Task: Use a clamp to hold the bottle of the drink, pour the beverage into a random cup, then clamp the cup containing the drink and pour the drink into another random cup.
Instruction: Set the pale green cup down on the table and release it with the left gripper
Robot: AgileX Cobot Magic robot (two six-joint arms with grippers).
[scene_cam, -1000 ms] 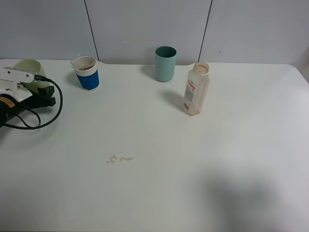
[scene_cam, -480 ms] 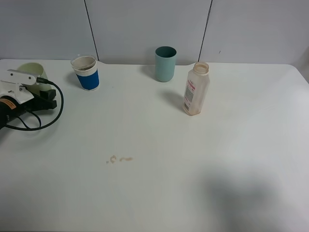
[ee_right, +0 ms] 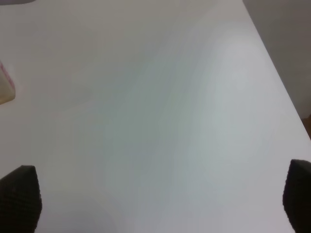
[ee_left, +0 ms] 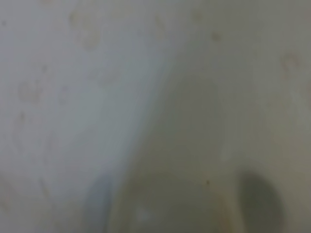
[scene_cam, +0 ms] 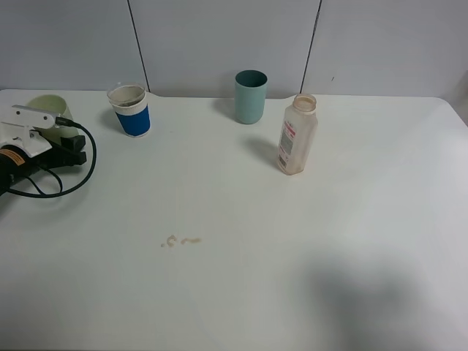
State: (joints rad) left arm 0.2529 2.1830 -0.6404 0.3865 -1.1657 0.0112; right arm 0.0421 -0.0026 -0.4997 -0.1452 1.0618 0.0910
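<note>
At the table's far left, my left gripper (scene_cam: 73,148) is shut on the pale yellow-green cup (scene_cam: 45,104), whose rim shows just behind the white camera mount. The left wrist view is filled by a blurred pale cup wall (ee_left: 160,121) with faint brown stains; no fingers show there. The blue-and-white cup (scene_cam: 131,110) stands upright to the right of that gripper, apart from it. The bottle (scene_cam: 296,135) stands upright right of centre, uncapped and nearly empty. My right gripper (ee_right: 159,199) hangs open over bare table, holding nothing; the bottle's edge (ee_right: 5,87) shows far off.
A teal cup (scene_cam: 250,96) stands at the back, between the blue cup and the bottle. Small brown drops (scene_cam: 179,240) lie on the white table (scene_cam: 241,292) left of centre. A black cable (scene_cam: 86,164) loops beside the left gripper. The table's right edge (ee_right: 279,82) is near the right gripper.
The left gripper and its cup have shifted only a touch to the right. Bottle and the other cups have not moved.
</note>
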